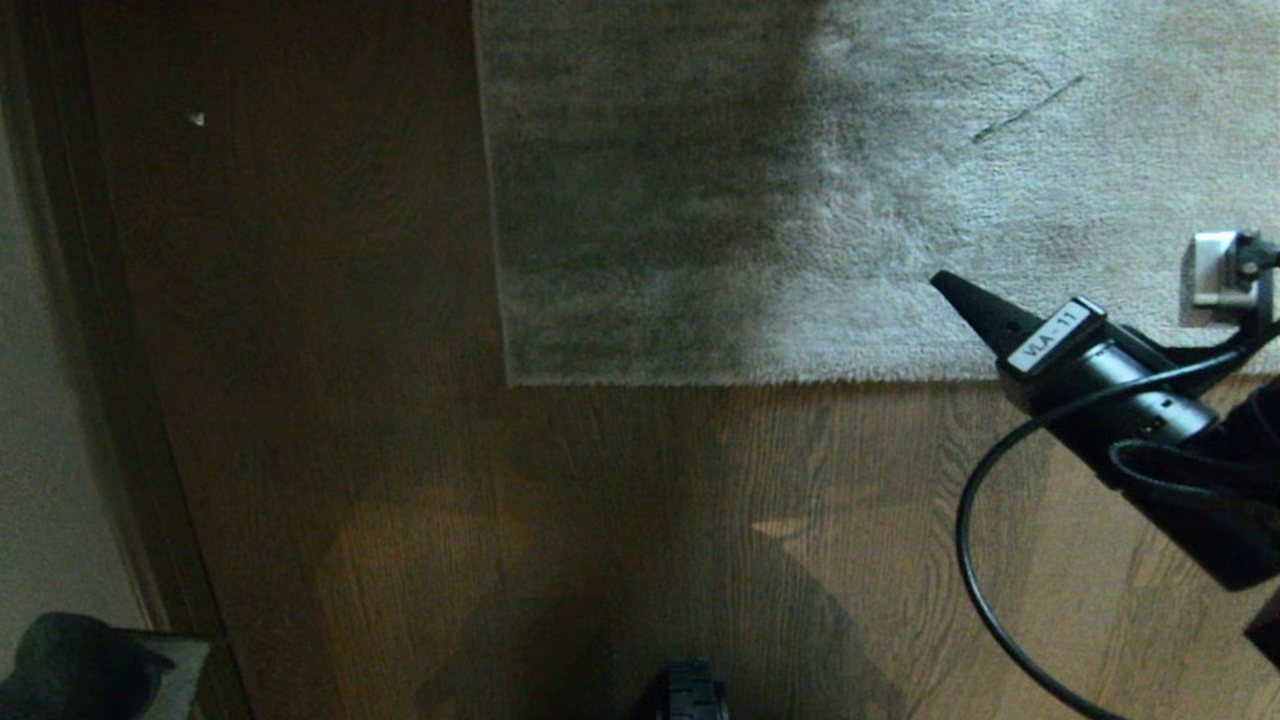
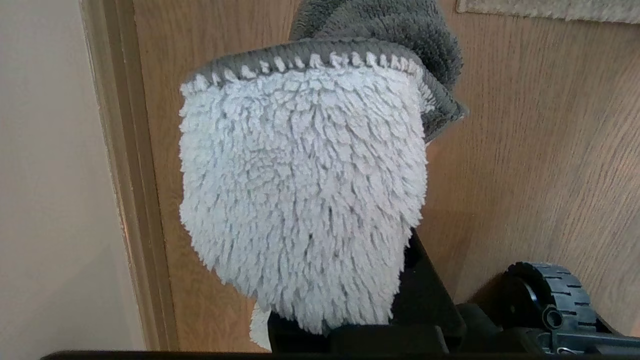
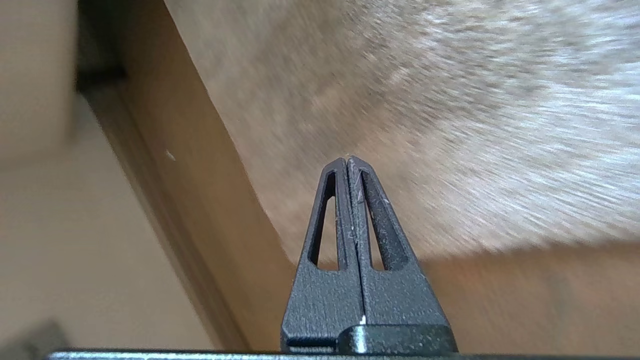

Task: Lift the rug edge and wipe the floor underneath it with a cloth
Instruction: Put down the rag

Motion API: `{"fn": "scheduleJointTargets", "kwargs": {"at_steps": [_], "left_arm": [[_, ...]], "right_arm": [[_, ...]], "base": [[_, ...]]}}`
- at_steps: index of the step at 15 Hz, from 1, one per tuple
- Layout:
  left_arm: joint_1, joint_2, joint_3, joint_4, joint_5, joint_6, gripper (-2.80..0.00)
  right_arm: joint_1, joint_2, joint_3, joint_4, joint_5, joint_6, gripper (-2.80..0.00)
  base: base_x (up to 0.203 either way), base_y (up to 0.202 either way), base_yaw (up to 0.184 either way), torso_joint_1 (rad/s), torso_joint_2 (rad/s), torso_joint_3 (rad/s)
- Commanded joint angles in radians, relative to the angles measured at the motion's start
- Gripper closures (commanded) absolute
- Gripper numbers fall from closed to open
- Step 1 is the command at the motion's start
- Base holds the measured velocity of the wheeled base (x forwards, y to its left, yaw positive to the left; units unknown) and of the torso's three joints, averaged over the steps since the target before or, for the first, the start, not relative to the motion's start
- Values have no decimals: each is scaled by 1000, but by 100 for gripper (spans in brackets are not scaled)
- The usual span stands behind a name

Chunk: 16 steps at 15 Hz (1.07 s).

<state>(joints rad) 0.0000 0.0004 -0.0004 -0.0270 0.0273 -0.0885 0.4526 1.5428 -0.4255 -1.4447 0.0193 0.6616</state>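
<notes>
Grey rug (image 1: 880,190) is lying flat, nothing wiped yet. Your right gripper (image 1: 945,285) is hovering over its edge, jaws pressed together; your left is pinching the cloth (image 2: 305,200) beside the rug.

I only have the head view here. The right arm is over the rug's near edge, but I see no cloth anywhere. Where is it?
Observer: The cloth is in the left gripper, hanging in front of the left wrist camera above the floor.
Operator: Is the right gripper open to grab the rug?
Observer: No. The right wrist view shows the right gripper with its fingers pressed together and nothing between them.
Operator: Is it at the rug edge?
Observer: It points toward the rug edge, near the corner, but is not touching it.
</notes>
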Motion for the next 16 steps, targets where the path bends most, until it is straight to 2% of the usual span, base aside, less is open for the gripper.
{"fn": "scheduleJointTargets", "kwargs": {"at_steps": [1,8,12,16], "left_arm": [[0,0,0,0,0,0,0],[0,0,0,1,2,0,0],[0,0,-1,1,0,0,0],[0,0,-1,1,0,0,0]], "right_arm": [[-11,-135,92,34,-1,-56,0],[-118,-290,317,54,-4,-149,0],[-209,-370,356,55,-5,-176,0],[-225,-515,417,99,-5,-198,0]], "base": [[0,0,0,0,0,0],[0,0,0,0,0,0],[0,0,0,0,0,0],[0,0,0,0,0,0]]}}
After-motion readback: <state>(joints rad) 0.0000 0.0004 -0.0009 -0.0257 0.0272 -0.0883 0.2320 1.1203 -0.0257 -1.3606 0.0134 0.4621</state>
